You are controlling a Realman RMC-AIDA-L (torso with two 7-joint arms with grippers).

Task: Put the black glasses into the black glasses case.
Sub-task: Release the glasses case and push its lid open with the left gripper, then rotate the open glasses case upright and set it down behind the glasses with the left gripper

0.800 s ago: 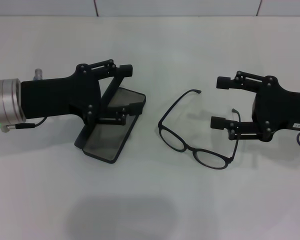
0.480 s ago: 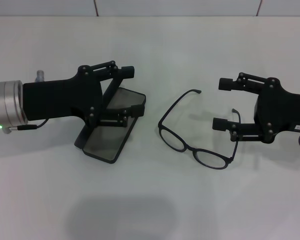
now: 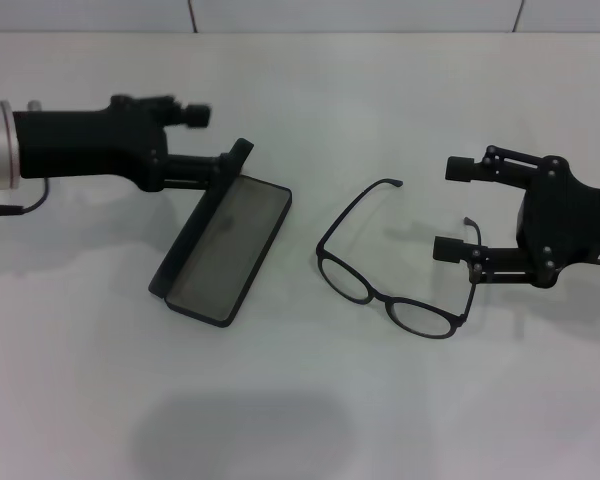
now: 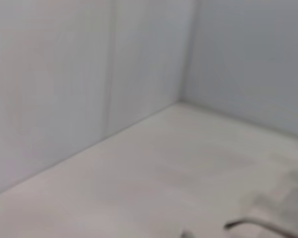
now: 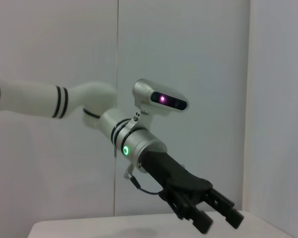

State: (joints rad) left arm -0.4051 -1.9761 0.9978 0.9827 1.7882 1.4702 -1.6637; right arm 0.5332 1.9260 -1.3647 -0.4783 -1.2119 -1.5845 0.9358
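The black glasses case (image 3: 228, 248) lies open at the left of the white table, grey lining up, with its lid (image 3: 198, 222) standing along its left side. The black glasses (image 3: 378, 294) lie unfolded at centre right, lenses toward me. My left gripper (image 3: 215, 140) is open just beyond the far end of the lid; its lower finger is close to the lid's tip. It also shows in the right wrist view (image 5: 217, 219). My right gripper (image 3: 454, 209) is open, level with the table, just right of the glasses. Its lower finger (image 3: 448, 249) is next to the right temple arm.
The white table (image 3: 300, 400) runs to a pale wall at the back. The left wrist view shows mostly wall and table surface (image 4: 188, 163). The left arm (image 5: 139, 144) with its green light shows in the right wrist view.
My left gripper has drawn back from over the case, to the left and away, leaving the case open with its lining in full view. My right gripper has shifted slightly to the right.
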